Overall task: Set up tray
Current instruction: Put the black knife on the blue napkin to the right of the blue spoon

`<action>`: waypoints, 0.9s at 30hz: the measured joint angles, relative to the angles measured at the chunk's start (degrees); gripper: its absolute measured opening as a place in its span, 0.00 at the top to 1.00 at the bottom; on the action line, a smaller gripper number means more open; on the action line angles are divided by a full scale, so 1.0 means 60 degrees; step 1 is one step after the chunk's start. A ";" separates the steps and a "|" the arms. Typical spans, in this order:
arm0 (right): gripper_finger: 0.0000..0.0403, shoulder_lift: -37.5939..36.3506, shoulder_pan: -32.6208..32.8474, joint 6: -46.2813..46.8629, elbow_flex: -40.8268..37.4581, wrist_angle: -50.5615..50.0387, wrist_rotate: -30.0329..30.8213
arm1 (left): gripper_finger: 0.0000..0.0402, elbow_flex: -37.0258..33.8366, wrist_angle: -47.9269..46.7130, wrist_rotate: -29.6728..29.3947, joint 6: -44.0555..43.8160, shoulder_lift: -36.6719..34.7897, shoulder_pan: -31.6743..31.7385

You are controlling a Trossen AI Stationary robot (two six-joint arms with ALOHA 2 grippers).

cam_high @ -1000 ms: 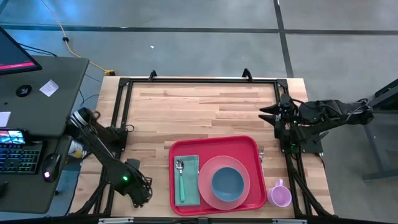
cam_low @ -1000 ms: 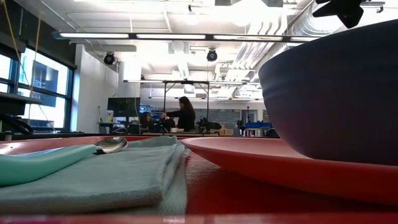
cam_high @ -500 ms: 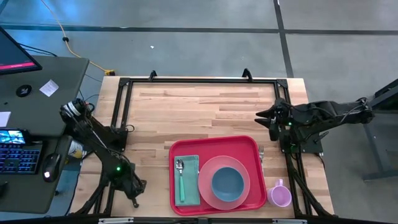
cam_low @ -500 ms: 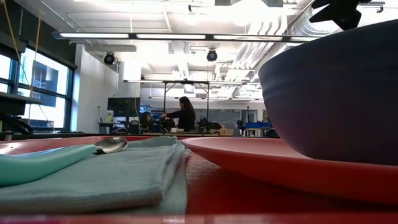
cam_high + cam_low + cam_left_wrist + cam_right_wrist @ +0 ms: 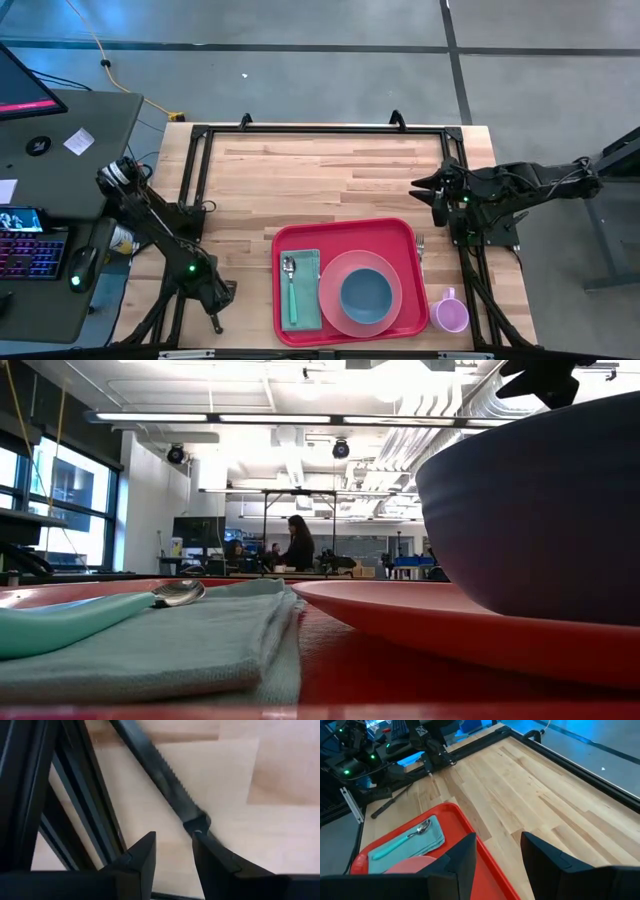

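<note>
Robotics lab, ceiling ducts (image 5: 470, 400), monitors (image 5: 195, 532)

Wide open wooden table (image 5: 320, 175) behind the tray (image 5: 345, 232); nothing blocks there. On the tray, napkin (image 5: 301, 290) and spoon (image 5: 289, 285), plate (image 5: 333, 290) and bowl (image 5: 366, 293) crowd it; fork (image 5: 421, 246) and cup (image 5: 450, 314) guard its right.

Overhead view looks straight down; low view sits level beside the tray (image 5: 345, 232), which both share

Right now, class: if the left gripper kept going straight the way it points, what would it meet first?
Probably the black knife lying on the wooden table just ahead of the left gripper; depth is uncertain.
</note>
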 joint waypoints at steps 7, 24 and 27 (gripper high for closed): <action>0.66 0.0000 0.0000 0.0011 0.0000 -0.0008 0.0026 | 0.60 0.0012 0.1036 -0.1132 -0.0201 0.0132 0.0461; 0.66 0.0062 -0.0203 -0.0518 0.0000 -0.0212 -0.0234 | 0.60 0.0874 0.1227 0.0065 0.0341 0.1248 0.0990; 0.66 0.0062 -0.0368 -0.0667 0.0000 -0.0212 -0.0231 | 0.60 0.1243 0.0458 0.0183 0.0540 0.1249 0.1009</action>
